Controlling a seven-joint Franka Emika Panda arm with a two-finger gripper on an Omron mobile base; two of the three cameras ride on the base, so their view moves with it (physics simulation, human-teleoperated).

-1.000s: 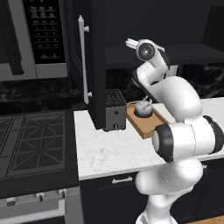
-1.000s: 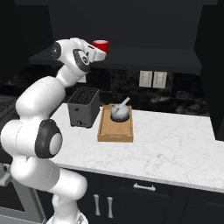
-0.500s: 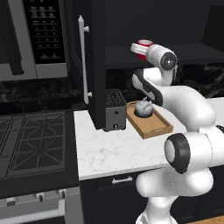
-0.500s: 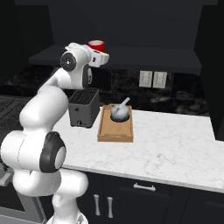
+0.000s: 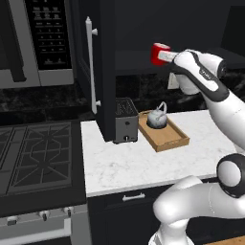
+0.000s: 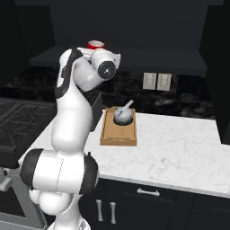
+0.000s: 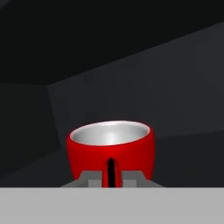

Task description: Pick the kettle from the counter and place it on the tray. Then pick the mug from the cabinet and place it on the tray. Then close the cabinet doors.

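Red mug [image 7: 111, 148] pinched by fingers [image 7: 92, 178], no writing legible

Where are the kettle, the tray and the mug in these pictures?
kettle [image 5: 156, 119], left base view, its rounded body.
tray [image 6: 117, 139], right base view, its near raised edge.
mug [image 7: 87, 153], hand view, its red outer wall.

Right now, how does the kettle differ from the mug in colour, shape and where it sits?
The kettle is silver-grey; the mug is bright red. The kettle is squat and rounded with a thin arched handle on top; the mug is a straight cylinder, open at the top, pale inside. The kettle rests on the wooden tray on the counter; the mug is up at cabinet height with the gripper shut on its handle. Both stand upright.
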